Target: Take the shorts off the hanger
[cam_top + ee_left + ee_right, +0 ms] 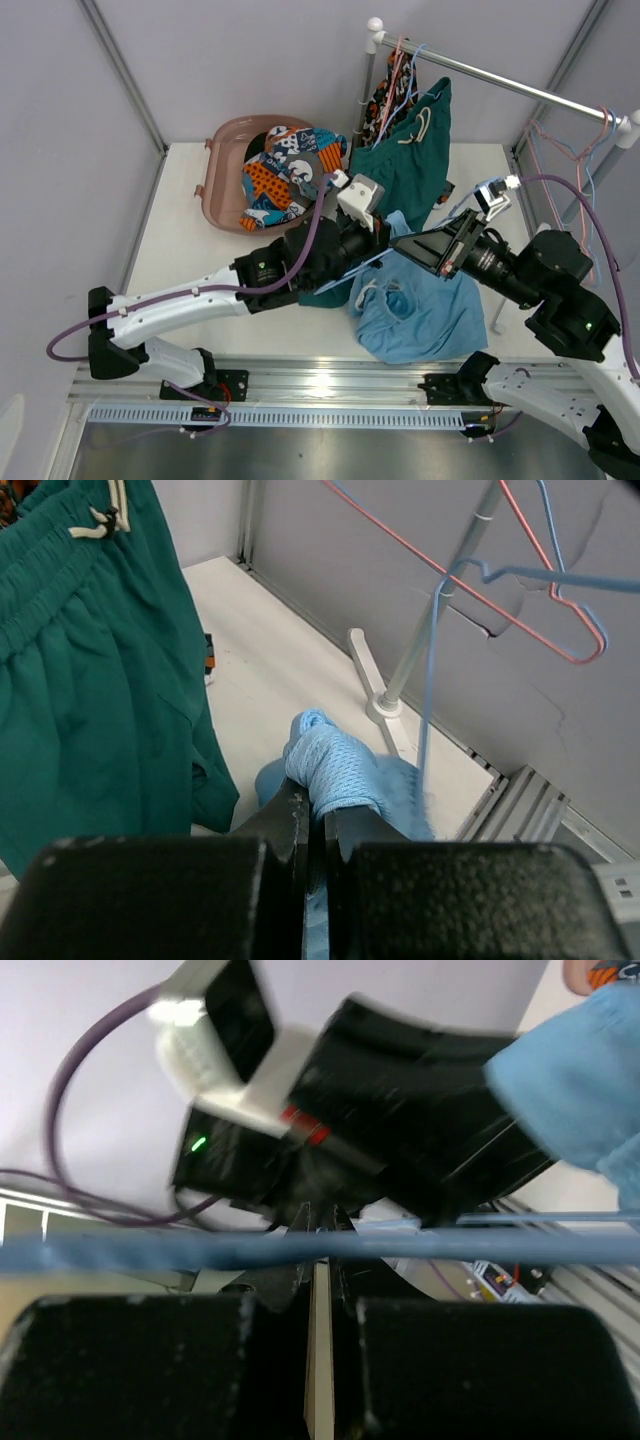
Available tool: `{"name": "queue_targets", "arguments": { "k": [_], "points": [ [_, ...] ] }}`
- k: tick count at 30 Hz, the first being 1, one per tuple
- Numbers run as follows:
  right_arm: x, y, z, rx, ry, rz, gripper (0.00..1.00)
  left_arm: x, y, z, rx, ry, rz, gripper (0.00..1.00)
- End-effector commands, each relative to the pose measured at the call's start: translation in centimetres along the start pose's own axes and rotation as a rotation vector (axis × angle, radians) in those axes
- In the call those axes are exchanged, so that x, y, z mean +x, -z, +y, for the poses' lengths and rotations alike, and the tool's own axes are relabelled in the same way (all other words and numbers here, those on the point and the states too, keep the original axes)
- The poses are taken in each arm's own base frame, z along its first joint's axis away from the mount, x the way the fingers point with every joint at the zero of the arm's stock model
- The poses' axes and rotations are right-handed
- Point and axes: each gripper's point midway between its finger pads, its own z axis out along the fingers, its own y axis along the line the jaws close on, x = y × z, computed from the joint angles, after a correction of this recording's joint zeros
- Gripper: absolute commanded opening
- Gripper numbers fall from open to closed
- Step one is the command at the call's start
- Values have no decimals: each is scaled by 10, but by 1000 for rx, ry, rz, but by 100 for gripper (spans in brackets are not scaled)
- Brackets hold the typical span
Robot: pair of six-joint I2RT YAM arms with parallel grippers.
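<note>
Two pincers: status?
— Left pincer clamps a bunch of the light blue shorts at its tips; right pincer is closed on the blue hanger.
— Recommendation?
— Pull apart steadily, hanger held level. Teal shorts hang close left; bare desk ahead; rack post beyond, right.

The left arm stretches low from the near-left corner toward the middle, the left gripper pinched closed. The right arm reaches leftward, the right gripper also clamped closed, pointing at the left wrist close by.
</note>
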Motion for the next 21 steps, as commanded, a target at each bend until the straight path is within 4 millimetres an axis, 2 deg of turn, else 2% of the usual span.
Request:
{"name": "queue_targets", "arguments": {
  "k": [1,6,8,11,12,17,21],
  "points": [
    [-18,-14,-13,42,57,-99,0,-15,18,-2,-130,-65,-24,0],
    [-41,-22,-31,119,108,-222,0,5,26,-16,-150,-43,29,0],
    [-55,-19,-38,155,123,-298,0,9,28,-22,-166,-47,33,0],
    [-64,-18,-55,201,142,-369,0,10,30,-30,-173,-52,48,0],
    [-64,-19,-64,220,147,-377,0,4,30,-33,-172,-46,39,0],
    [-66,-27,-78,240,145,-402,0,4,32,-37,-206,-68,45,0],
    [-61,-36,-87,244,136,-386,0,9,32,-35,-218,-75,52,0]
  ]
}}
